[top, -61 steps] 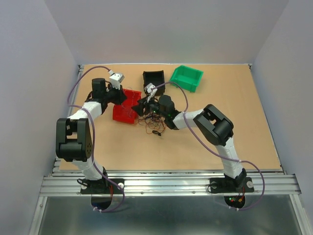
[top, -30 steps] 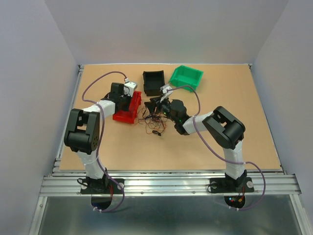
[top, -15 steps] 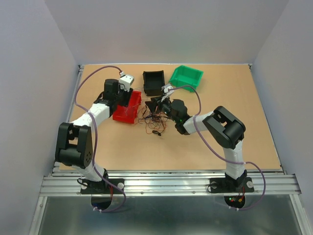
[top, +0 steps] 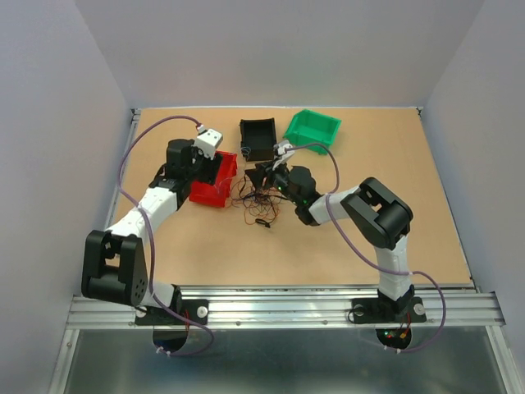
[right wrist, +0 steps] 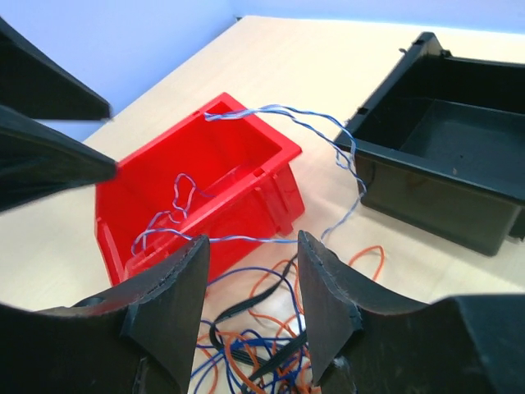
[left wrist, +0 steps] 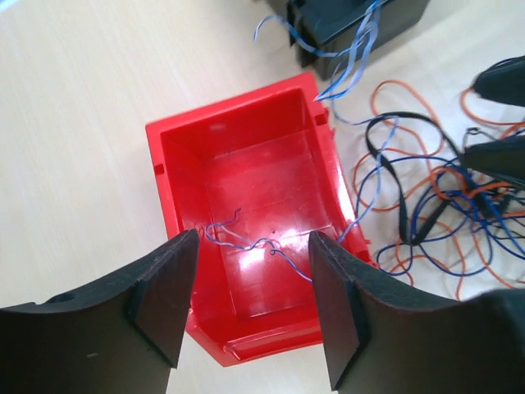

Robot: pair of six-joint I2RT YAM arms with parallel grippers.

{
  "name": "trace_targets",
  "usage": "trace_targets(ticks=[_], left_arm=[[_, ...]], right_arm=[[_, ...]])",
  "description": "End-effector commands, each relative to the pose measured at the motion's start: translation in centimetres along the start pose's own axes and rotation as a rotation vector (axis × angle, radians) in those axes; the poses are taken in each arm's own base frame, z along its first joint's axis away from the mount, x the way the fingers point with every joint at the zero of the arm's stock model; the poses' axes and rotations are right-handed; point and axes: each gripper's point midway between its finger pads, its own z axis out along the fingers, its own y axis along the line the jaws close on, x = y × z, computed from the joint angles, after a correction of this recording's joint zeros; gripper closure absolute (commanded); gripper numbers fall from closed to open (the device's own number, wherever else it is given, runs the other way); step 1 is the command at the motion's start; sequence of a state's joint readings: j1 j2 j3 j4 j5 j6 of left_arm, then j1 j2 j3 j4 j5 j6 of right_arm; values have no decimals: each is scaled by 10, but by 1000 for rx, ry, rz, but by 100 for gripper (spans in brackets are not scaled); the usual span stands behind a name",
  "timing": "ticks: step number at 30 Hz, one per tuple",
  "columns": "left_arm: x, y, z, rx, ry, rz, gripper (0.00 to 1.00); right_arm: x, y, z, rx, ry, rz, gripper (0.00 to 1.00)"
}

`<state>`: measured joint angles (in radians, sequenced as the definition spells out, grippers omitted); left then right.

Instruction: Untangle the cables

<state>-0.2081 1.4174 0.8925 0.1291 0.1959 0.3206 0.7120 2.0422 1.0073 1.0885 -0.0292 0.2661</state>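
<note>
The cables (top: pixel 257 203) lie as a tangle of thin orange, blue and black wires on the table between the arms; the same cables (left wrist: pixel 431 201) reach the right side of the left wrist view. One blue-white twisted wire (left wrist: pixel 264 245) lies loose in the red bin (left wrist: pixel 246 148), runs over its rim and on toward the black bin (right wrist: pixel 447 156). My left gripper (left wrist: pixel 253 283) hovers open over the red bin, holding nothing. My right gripper (right wrist: pixel 250 283) stands open just above the tangle (right wrist: pixel 262 353), and the twisted wire (right wrist: pixel 246 239) crosses beyond its fingertips.
The black bin (top: pixel 257 138) and green bin (top: pixel 312 129) stand side by side at the back of the table, with the red bin further forward to the left. The left gripper's fingers (right wrist: pixel 45 156) show at the left edge of the right wrist view, close to the right gripper.
My left gripper has opened over the red bin, leaving the blue-white wire in it. The right gripper has moved a little to the right.
</note>
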Motion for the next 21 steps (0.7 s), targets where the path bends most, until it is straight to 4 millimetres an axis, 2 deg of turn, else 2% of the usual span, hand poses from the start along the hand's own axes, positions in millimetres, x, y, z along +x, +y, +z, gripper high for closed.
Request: trace_targets(ticks=[1, 4, 5, 7, 9, 10, 11, 12, 14, 17, 18, 20, 21], left_arm=[[-41, -17, -21, 84, -167, 118, 30], [-54, -27, -25, 106, -186, 214, 26], [-55, -28, -26, 113, -185, 229, 24], [-66, -33, -27, 159, -205, 289, 22], [-69, -40, -26, 203, -199, 351, 15], [-77, -43, -25, 203, -203, 384, 14], [-74, -47, -22, 208, -192, 387, 14], [-78, -46, -18, 200, -187, 406, 14], [-84, -44, -11, 173, -180, 423, 14], [-97, -37, 3, 134, -160, 437, 14], [-107, -34, 6, 119, -165, 453, 14], [-101, -34, 27, 114, -113, 479, 16], [-106, -31, 24, 102, -108, 482, 16]], right_arm=[[-40, -2, -8, 10, -110, 2, 47], [-41, -16, -16, 65, -113, 7, 45], [-47, -18, -19, 76, -127, 13, 44], [-48, -21, -22, 78, -126, 17, 41], [-48, -20, -23, 63, -121, 17, 37], [-51, -20, -22, 55, -123, 11, 37], [-53, -21, -21, 55, -128, 3, 37], [-51, -17, -20, 31, -119, -3, 37], [-53, -21, -20, 45, -124, -6, 37], [-56, -24, -24, 54, -128, -8, 37], [-56, -29, -25, 82, -134, -8, 37], [-58, -32, -27, 94, -141, -8, 37], [-60, -33, -28, 96, -143, -8, 37]])
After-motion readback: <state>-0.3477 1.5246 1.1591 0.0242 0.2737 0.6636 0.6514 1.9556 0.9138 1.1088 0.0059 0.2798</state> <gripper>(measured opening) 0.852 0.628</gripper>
